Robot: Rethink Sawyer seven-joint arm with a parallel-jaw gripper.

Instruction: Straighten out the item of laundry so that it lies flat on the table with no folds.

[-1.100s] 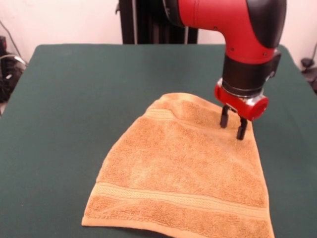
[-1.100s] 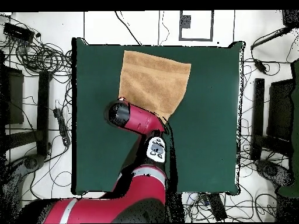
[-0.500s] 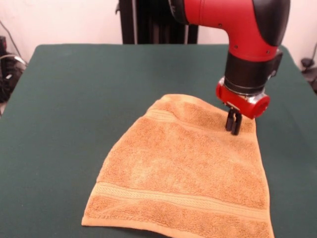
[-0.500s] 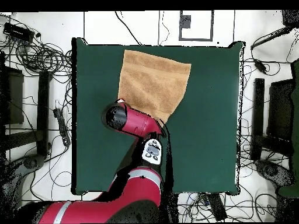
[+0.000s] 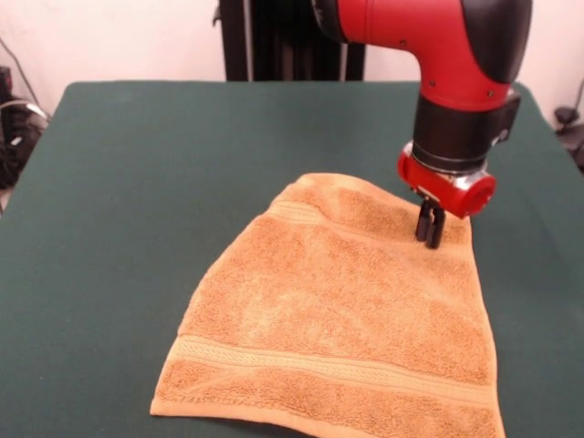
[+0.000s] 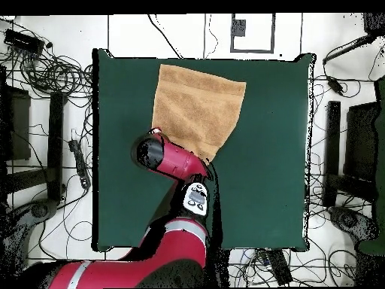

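Note:
The item of laundry (image 5: 342, 315) is a golden-orange terry towel lying spread on the green table (image 5: 137, 182). Its far end is narrower and slightly bunched, with woven bands near both ends. My gripper (image 5: 429, 230) points straight down at the towel's far right corner. Its two black fingers are pressed together, shut on the cloth there. In the overhead view the towel (image 6: 197, 105) lies at the table's (image 6: 271, 150) upper middle. The arm's red wrist (image 6: 154, 150) covers the gripper and the towel's lower left corner.
Around the table (image 6: 113, 211) the floor holds cables (image 6: 45, 71) and dark equipment stands (image 6: 353, 143). The towel's near edge lies close to the table's front edge in the front view.
One second ago the fingers stood open astride the towel's far corner. They have closed on the cloth. Arm and towel have hardly moved since.

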